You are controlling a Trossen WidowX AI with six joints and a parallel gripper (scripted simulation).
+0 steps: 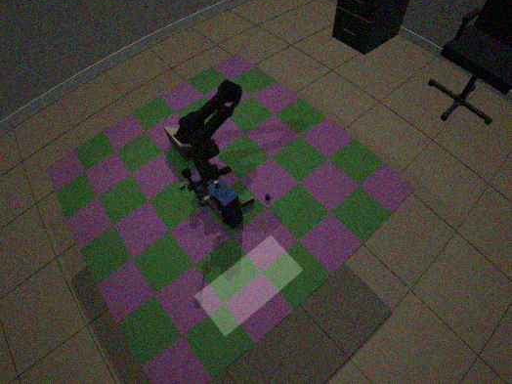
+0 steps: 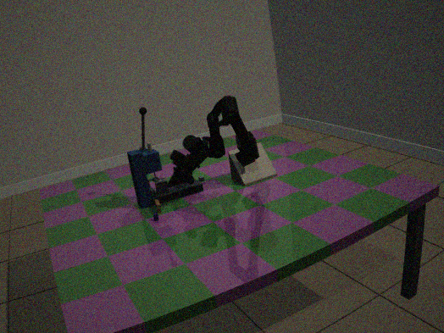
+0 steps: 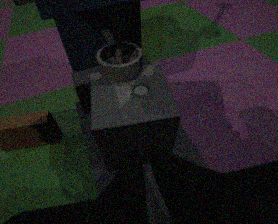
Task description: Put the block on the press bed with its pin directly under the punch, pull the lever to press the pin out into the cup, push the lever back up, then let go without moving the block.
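The blue press (image 1: pixel 223 192) (image 2: pixel 144 178) stands with its lever (image 2: pixel 143 130) upright. Its long dark bed (image 2: pixel 186 191) reaches toward the arm. The grey block (image 3: pixel 112 107) lies on the bed in the wrist view, with the pin (image 3: pixel 141 90) as a small pale disc on its top. A pale ring (image 3: pixel 119 79) stands just beyond the block, by the press; whether it is the cup I cannot tell. The pin shows on the near side of the ring, a little right. My gripper (image 2: pixel 171 183) (image 3: pixel 144 155) is shut and empty, low at the block's near side. The punch tip is too dark to place.
An orange-brown bar (image 1: pixel 247 201) (image 3: pixel 25 131) lies beside the bed. A small dark blue object (image 1: pixel 267 197) (image 2: pixel 156 217) lies farther out on that side. The arm's pale wedge base (image 2: pixel 258 169) stands behind the gripper.
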